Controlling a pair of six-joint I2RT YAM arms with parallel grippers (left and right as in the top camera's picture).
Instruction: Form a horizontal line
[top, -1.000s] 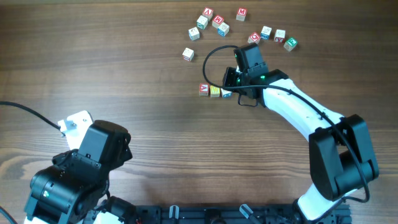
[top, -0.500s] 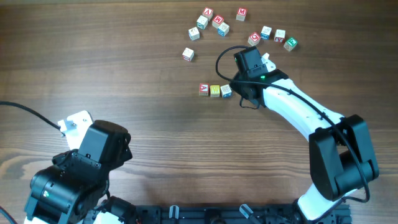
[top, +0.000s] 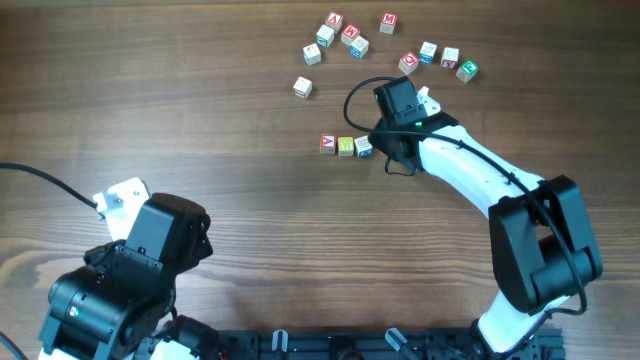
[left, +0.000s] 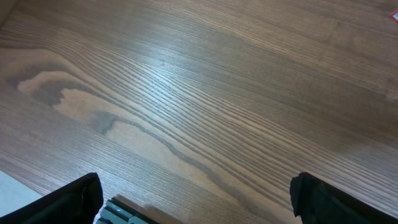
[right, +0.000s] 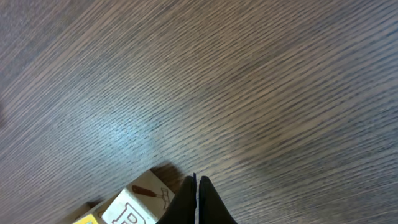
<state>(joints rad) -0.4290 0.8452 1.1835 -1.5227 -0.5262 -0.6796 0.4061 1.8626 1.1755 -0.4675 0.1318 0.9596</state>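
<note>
Three tiny cubes stand side by side in a left-to-right row at the table's middle: a red-faced cube (top: 328, 144), a yellow cube (top: 346, 146) and a white cube with blue-green print (top: 364, 146). My right gripper (top: 380, 143) is shut and empty, its tips right beside the white cube's right side. The right wrist view shows the closed fingertips (right: 196, 199) next to the white cube (right: 134, 205). My left gripper (left: 193, 199) is open and empty over bare wood at the near left.
Several other letter cubes lie scattered at the far side: a lone one (top: 302, 87), a cluster (top: 340, 36) and a group (top: 440, 60) to the right. A black cable (top: 352, 95) loops by the right wrist.
My right gripper has drawn slightly back to the right from the row, uncovering the white cube. The three cubes and the left arm stay put.
</note>
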